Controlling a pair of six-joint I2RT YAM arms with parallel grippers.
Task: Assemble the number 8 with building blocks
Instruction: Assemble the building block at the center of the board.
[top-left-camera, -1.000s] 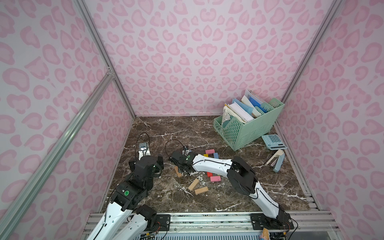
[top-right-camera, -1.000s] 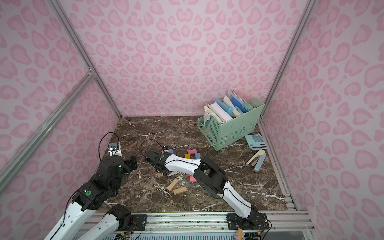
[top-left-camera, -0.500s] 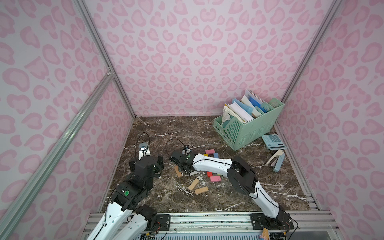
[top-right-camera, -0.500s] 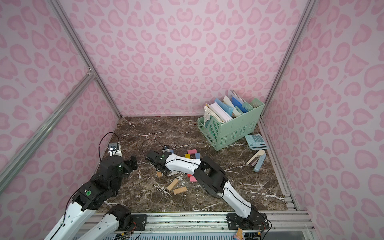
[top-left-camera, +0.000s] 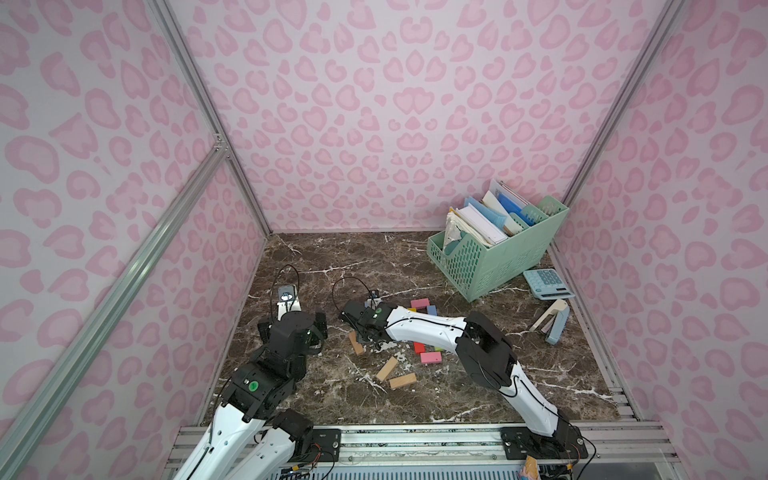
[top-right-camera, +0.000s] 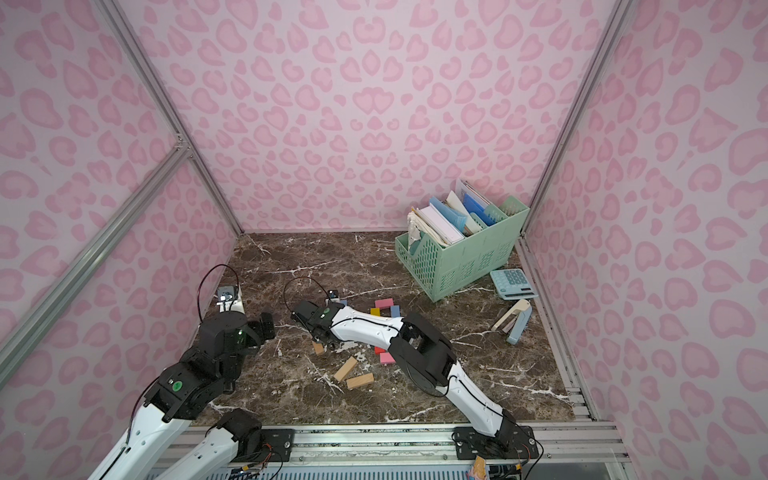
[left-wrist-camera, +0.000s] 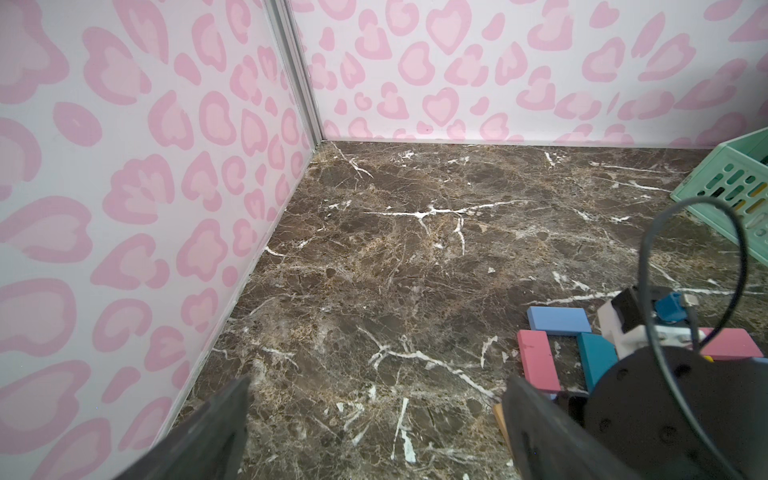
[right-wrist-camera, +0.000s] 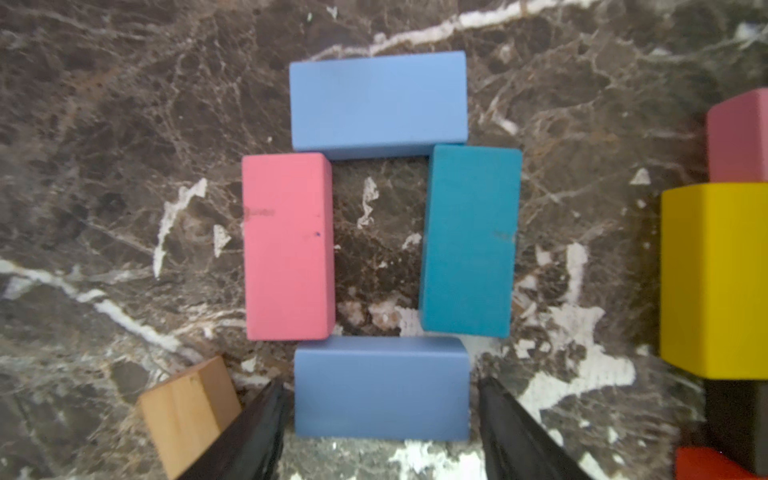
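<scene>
R tool lets go; 1st loop (left-wrist-camera: 557, 321) of the 8 shut
R tool (right-wrist-camera: 380, 382) jaws just eased apart, astride near lt-blue brick (right-wrist-camera: 381, 409), no grip; brick flat on worktop (right-wrist-camera: 124, 124), closing square w/ pink brick (right-wrist-camera: 288, 247), teal brick (right-wrist-camera: 469, 241), far lt-blue brick (right-wrist-camera: 378, 102); L tool (left-wrist-camera: 378, 380) wide open, empty; approx 3 bricks to go.

A closed loop is formed on the brown marble tabletop (top-left-camera: 374, 257) by four bricks. A light blue matte domino-shaped brick (right-wrist-camera: 378, 102) is laid at the back, a pink matte brick (right-wrist-camera: 288, 247) on the left, a teal matte brick (right-wrist-camera: 469, 241) on the right, and a second light blue brick (right-wrist-camera: 381, 388) at the front. A tan wooden brick (right-wrist-camera: 187, 411) is set near the loop's front left corner. A mint-green perforated file basket (top-left-camera: 490, 266) is placed at the back right, with a blue-grey calculator (top-left-camera: 547, 283) just beside it on the right.
</scene>
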